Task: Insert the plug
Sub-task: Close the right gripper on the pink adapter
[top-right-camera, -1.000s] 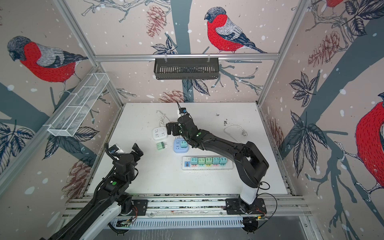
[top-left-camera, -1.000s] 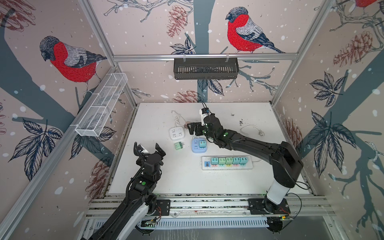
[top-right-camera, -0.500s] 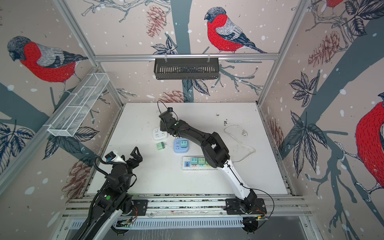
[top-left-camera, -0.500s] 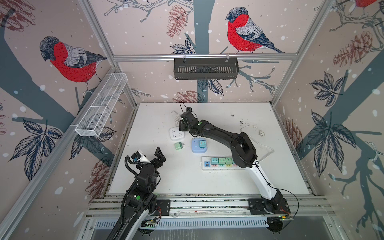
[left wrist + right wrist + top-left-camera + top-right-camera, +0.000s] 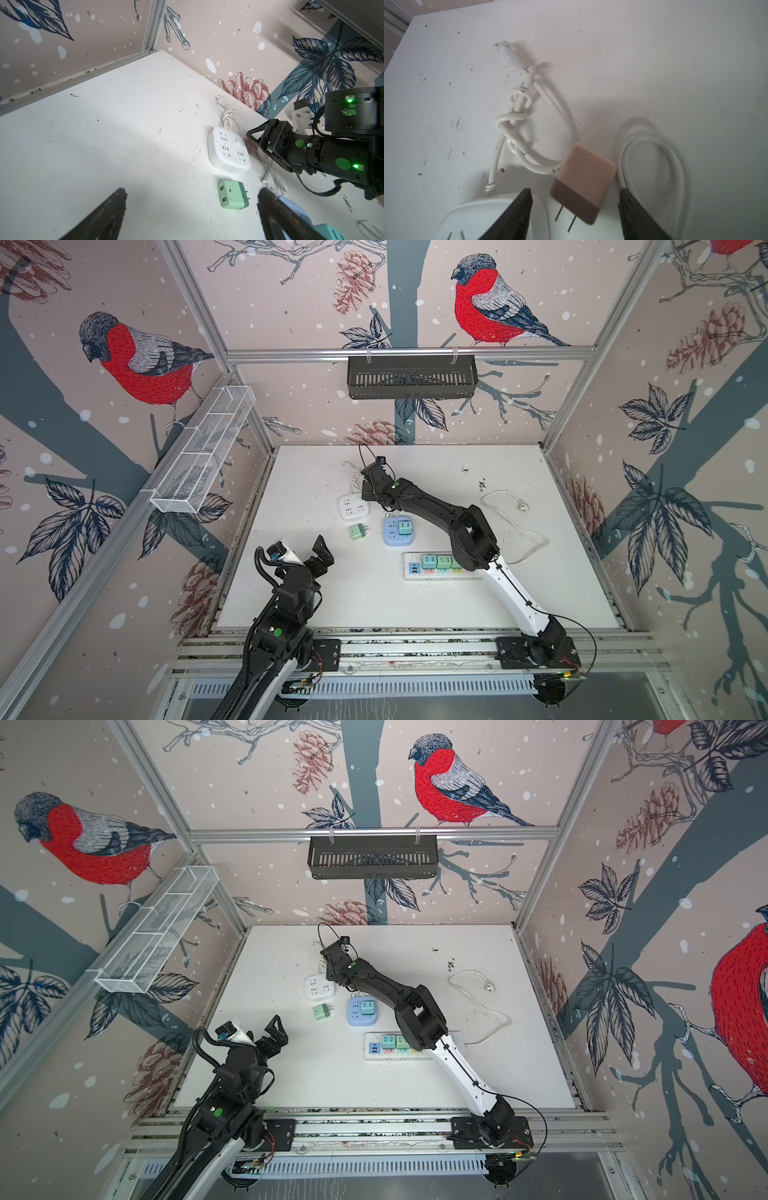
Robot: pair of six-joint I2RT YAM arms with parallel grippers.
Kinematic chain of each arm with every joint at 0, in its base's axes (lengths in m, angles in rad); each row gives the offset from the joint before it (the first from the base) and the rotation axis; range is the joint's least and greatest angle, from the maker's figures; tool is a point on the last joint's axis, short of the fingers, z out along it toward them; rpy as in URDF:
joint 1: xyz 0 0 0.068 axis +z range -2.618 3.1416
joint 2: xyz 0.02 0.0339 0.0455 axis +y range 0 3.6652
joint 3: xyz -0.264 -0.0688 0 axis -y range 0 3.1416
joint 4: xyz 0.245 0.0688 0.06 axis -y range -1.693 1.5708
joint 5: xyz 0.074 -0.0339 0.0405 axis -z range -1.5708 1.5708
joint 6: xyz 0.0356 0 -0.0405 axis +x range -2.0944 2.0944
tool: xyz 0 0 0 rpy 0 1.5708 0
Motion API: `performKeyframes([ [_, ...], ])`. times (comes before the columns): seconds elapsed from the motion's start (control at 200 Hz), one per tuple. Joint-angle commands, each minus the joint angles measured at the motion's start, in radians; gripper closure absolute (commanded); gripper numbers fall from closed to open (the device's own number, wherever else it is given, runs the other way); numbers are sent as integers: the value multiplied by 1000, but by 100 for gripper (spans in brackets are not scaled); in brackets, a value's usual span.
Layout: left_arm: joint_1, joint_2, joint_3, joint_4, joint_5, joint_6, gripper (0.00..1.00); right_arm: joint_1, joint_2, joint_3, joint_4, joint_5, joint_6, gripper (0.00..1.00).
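- The plug (image 5: 583, 182) is a small squarish adapter. Most of its body is pale pink, with a darker brown band at the end that carries two thin flat metal prongs. It lies flat on the white table (image 5: 316, 593).
- It sits just beside the rounded white square strip (image 5: 488, 216), with its pink end against a loop of that strip's knotted white cord (image 5: 517, 116). Another white cable (image 5: 654, 158) curves along its other side.
- The right gripper (image 5: 575, 191) is set over the plug with its jaws part-way apart. One finger stands on each side with a clear gap to the plug, so nothing is held.
- In both top views this gripper hides the plug. It stands at about 1 o'clock of the white square strip (image 5: 353, 507), toward 11 o'clock from the table's middle.
- The left gripper (image 5: 193, 191) hangs wide apart and empty at the table's 9 o'clock side. A green plug (image 5: 232, 194) lies loose ahead of it, at 6 o'clock of the white square strip.
- Compared with a second ago, the right gripper has shifted toward 9 o'clock, from about 12 o'clock of the blue cube socket (image 5: 395, 531) to beside the white square strip. Its elbow has folded in over the long strip (image 5: 415, 568) and covers that strip's right-hand sockets.
- The left arm has drawn back slightly toward 6 o'clock, with its jaws as wide as before. The green plug and the three strips lie where they did.
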Motion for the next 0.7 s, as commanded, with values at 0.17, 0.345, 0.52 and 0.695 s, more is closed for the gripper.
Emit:
performKeyframes([
  [0.17, 0, -23, 3, 16, 7, -2, 2, -23, 66, 31, 49, -11, -3, 29],
  [0.345, 1, -40, -1, 12, 10, -2, 2, -14, 99, 79, 37, 46, -24, 35],
  [0.52, 1, -35, 0, 15, 15, 1, 2, -10, 103, 72, 21, 99, -32, 47],
  [0.695, 1, -40, -2, 13, 10, -1, 2, 16, 65, 36, -18, 152, -71, 57],
])
